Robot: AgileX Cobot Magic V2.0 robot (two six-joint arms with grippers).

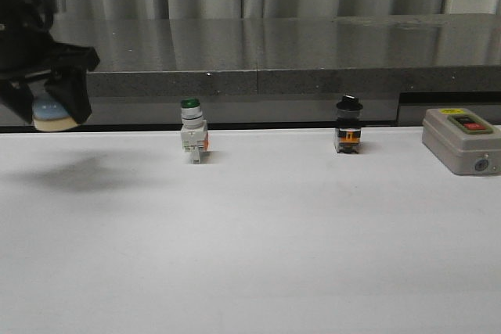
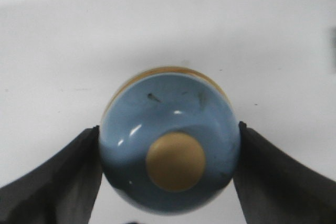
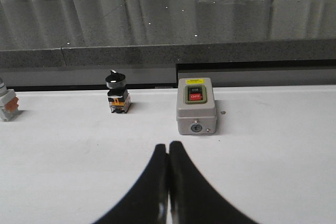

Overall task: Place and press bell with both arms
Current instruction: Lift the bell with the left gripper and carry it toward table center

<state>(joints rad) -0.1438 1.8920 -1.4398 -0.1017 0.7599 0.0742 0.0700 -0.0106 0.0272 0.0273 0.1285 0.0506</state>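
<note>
The light-blue bell point(image 2: 169, 142) with its cream button fills the left wrist view, and both black fingers press against its sides. In the front view my left gripper point(image 1: 56, 111) hangs above the table at the far left, shut on the bell point(image 1: 53, 115), whose blue dome and cream base peek out below the fingers. A shadow lies on the table under it. My right gripper point(image 3: 168, 146) shows only in the right wrist view, its fingers pressed together with nothing between them, well above the white table. The right arm is out of the front view.
A green-capped white push-button switch point(image 1: 192, 131) and a black selector switch point(image 1: 348, 125) stand at the table's back edge. A grey box with red and black buttons point(image 1: 460, 140) sits at the far right, straight ahead of the right gripper point(image 3: 196, 105). A dark stone ledge point(image 1: 274, 52) runs behind.
</note>
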